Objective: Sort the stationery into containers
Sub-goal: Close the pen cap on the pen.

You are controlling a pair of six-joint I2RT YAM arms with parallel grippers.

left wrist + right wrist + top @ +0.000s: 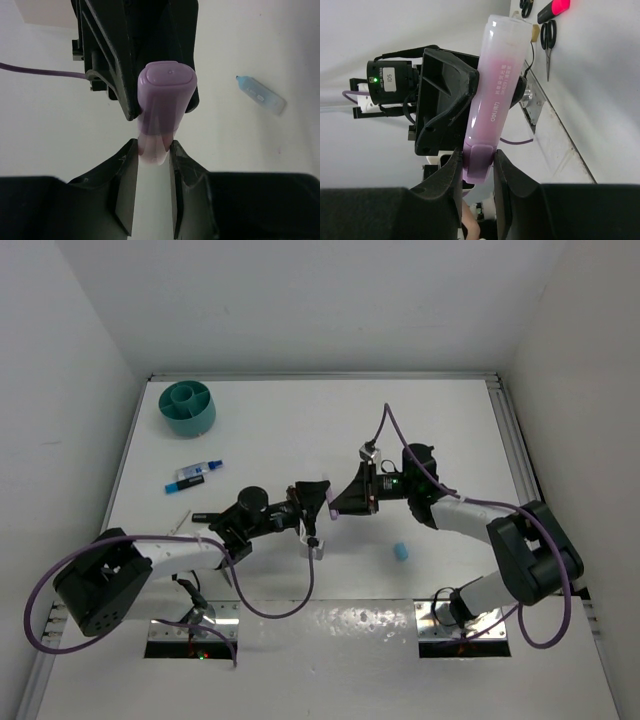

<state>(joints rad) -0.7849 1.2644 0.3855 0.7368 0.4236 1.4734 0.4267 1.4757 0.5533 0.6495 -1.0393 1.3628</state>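
Nearest you, right of centre on the surface (300, 420), the light-blue marker (401, 553) lies loose. Just past it, mid-surface, your left gripper (154, 150) and right gripper (477, 160) meet nose to nose on one pink marker (497, 85): left jaws nearly closed on its pale end, right jaws nearly closed on the purple cap. That reads as a handover or a cap pull, can't tell which. Farther left lies a blue-and-black marker (195, 475), and the teal cup (188, 407) sits in the far-left corner, well away from your held marker, so the left arm looks better placed to carry it.
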